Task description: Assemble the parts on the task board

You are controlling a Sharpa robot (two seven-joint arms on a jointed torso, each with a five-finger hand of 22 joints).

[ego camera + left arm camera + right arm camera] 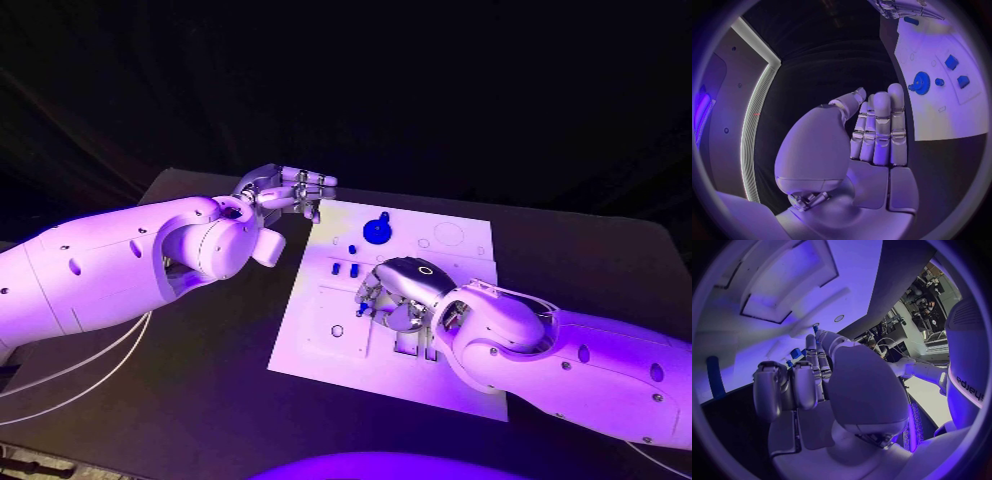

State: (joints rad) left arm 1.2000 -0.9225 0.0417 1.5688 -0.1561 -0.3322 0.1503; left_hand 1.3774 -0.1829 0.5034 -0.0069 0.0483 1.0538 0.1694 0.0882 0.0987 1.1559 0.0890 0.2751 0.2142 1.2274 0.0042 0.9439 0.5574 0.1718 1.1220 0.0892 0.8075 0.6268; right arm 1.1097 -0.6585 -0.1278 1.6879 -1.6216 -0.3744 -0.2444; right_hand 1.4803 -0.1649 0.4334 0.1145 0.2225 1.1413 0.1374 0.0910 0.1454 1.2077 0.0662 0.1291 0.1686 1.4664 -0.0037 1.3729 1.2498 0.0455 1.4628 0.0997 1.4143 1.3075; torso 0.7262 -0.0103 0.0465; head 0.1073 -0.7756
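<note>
The white task board (325,345) lies in the middle of the table. A blue gear (378,230) sits near its far edge, with small blue parts (343,268) just in front of it. My right hand (394,296) hovers low over the board's middle, fingers pointing down. In the right wrist view two fingers (779,390) are curled and the others reach toward the board, with a bit of blue (815,329) at their tips. I cannot tell whether it is held. My left hand (289,188) is off the board's far left corner, fingers (879,130) straight and holding nothing.
The black table (188,380) surrounds the board. The left wrist view shows the gear (919,82) and small blue parts (951,62) on the board. A blue bar (715,377) lies near recessed slots (767,315) in the board.
</note>
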